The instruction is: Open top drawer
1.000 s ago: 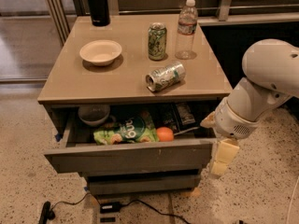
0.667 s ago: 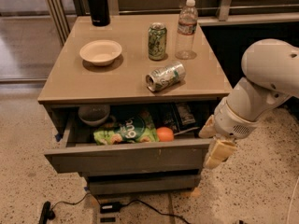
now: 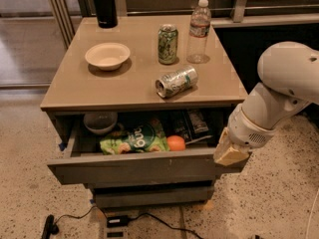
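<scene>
The top drawer [image 3: 134,171] is a wide grey drawer with a plain front. It stands pulled out under the tabletop. Inside it lie a grey bowl [image 3: 99,122], a green chip bag [image 3: 134,139], an orange [image 3: 176,143] and dark packets [image 3: 192,123]. My gripper [image 3: 230,152] is a cream-coloured piece at the end of the white arm [image 3: 279,93]. It is at the drawer's right front corner, level with the front's top edge. I cannot tell whether it touches the drawer.
On the tan tabletop [image 3: 89,91] stand a white bowl [image 3: 107,55], an upright green can [image 3: 168,44], a can on its side [image 3: 176,81], a water bottle [image 3: 199,31] and a black flask [image 3: 103,4]. A narrower drawer front [image 3: 149,195] sits below. A cable and power brick [image 3: 117,220] lie on the floor.
My gripper has closed at the drawer's right corner but has otherwise hardly moved. The drawer looks unmoved.
</scene>
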Robot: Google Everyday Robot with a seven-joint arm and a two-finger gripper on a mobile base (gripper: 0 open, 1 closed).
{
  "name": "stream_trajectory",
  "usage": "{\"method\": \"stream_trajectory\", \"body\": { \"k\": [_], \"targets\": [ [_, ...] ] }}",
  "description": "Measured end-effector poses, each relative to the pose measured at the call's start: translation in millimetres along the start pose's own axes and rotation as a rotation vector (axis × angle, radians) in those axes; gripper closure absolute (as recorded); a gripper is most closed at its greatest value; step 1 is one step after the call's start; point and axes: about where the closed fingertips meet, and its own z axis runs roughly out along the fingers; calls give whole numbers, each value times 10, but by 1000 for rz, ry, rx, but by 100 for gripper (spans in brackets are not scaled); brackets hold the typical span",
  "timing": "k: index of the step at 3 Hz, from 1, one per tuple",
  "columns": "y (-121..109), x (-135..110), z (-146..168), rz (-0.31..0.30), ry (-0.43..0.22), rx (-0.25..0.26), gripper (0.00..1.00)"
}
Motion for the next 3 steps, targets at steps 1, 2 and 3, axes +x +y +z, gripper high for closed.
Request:
{"method": "stream_trajectory", "body": {
  "k": [1,2,3],
  "targets": [
    [0,0,0,0,0,0,100],
    [-61,-21,21,-3,-6,30,100],
    [-195,-76,37,-13,-5,80,100]
  ]
}}
